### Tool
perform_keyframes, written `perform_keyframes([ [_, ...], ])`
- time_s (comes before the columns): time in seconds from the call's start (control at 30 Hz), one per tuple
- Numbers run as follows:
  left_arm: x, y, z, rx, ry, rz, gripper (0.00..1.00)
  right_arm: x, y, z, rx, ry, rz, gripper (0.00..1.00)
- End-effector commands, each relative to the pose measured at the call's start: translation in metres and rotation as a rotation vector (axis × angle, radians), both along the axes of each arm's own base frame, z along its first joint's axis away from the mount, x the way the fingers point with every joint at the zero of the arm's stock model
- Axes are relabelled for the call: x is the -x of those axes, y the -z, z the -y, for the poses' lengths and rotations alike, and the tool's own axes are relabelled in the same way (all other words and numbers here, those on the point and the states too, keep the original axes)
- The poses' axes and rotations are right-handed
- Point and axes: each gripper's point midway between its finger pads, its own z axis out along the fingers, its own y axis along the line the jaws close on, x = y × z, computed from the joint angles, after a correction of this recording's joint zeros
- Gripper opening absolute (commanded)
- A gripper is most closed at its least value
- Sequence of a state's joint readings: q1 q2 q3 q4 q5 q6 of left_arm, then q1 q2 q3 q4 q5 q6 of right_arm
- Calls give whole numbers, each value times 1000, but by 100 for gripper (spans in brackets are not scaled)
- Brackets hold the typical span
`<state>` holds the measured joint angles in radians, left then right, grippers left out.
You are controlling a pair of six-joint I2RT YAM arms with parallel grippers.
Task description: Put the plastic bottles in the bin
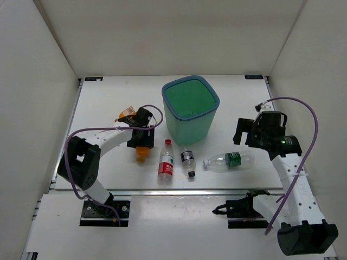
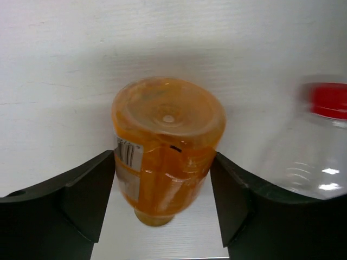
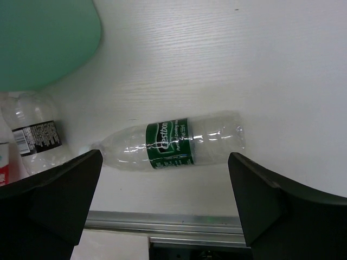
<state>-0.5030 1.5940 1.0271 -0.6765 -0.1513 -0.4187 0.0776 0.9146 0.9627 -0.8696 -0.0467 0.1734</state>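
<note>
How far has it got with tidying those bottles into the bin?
Nothing is done: the bin looks empty. In hand: the left hand straddles an orange bottle, not yet lifted. Left: the other orange bottle, the red-capped bottle, the black-capped bottle and the green-label bottle, under the open right hand.

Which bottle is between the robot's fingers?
An orange bottle, between the fingers of the left gripper. The other four lie loose on the table: another orange bottle and three clear ones, the red-capped bottle, the black-capped bottle and the green-labelled bottle.
</note>
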Motion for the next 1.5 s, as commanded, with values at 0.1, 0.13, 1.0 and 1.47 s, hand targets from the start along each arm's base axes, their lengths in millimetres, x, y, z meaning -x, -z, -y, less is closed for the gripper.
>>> perform_keyframes([
  [0.1,-3,7,-11,-58,-5,3,56,4,-8,1,-23,19,22,99],
  [0.13,-4,0,-8,-58,1,10,50,5,-7,0,-23,18,18,100],
  [1.0,-127,-357,190,590,307,971,47,35,34,-9,-23,6,-143,99],
  [1.47,-114,-351,205,478,395,934,99,45,60,1,-245,393,-191,99],
])
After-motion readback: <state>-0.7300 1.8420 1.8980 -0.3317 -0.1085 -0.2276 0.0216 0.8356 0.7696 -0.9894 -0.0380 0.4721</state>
